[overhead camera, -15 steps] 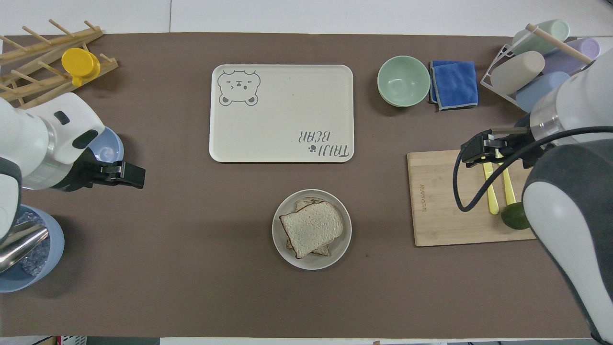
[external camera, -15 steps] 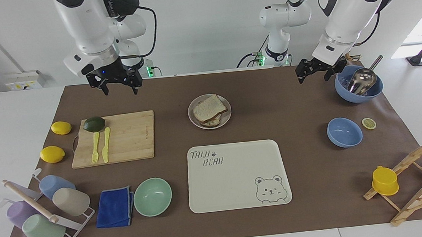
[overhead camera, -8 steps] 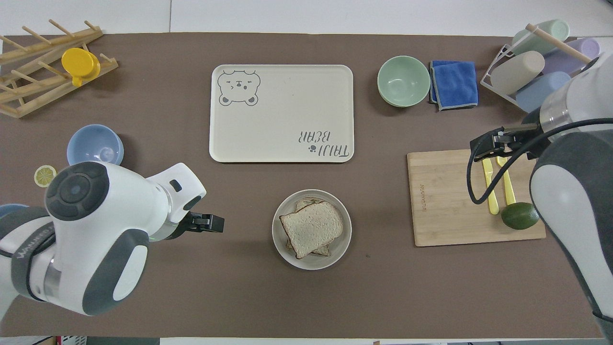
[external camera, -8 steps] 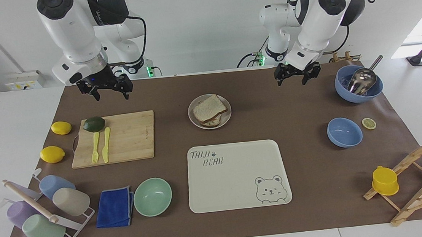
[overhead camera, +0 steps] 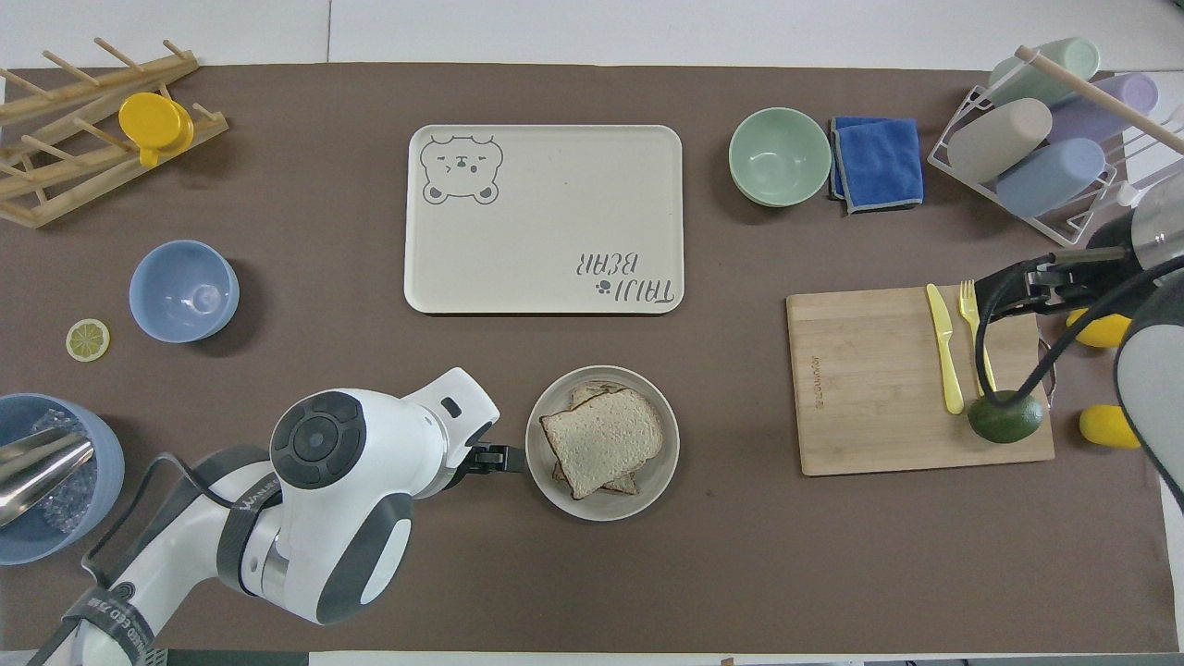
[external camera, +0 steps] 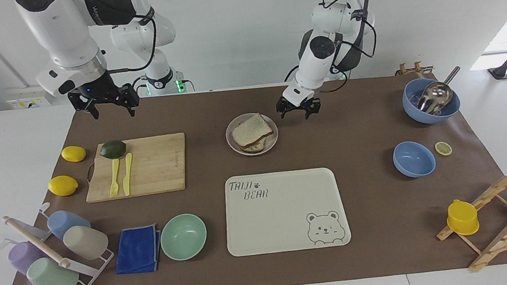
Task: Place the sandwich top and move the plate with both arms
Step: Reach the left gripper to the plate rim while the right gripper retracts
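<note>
**Two arms shift, one closing on the plate**

Two moves in the last second: the left tool [external camera: 299, 111], open and empty, has swung in just beside the plate [external camera: 273, 141]; the right tool [external camera: 107, 105], open and empty, has drifted toward the surface's edge; the sandwich top [external camera: 251, 129] already lies on the stack, so plate-moving seems next.

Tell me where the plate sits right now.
The plate sits mid-table, nearer to the robots than the bear tray, with the sandwich top on it; the left gripper is beside it.
</note>
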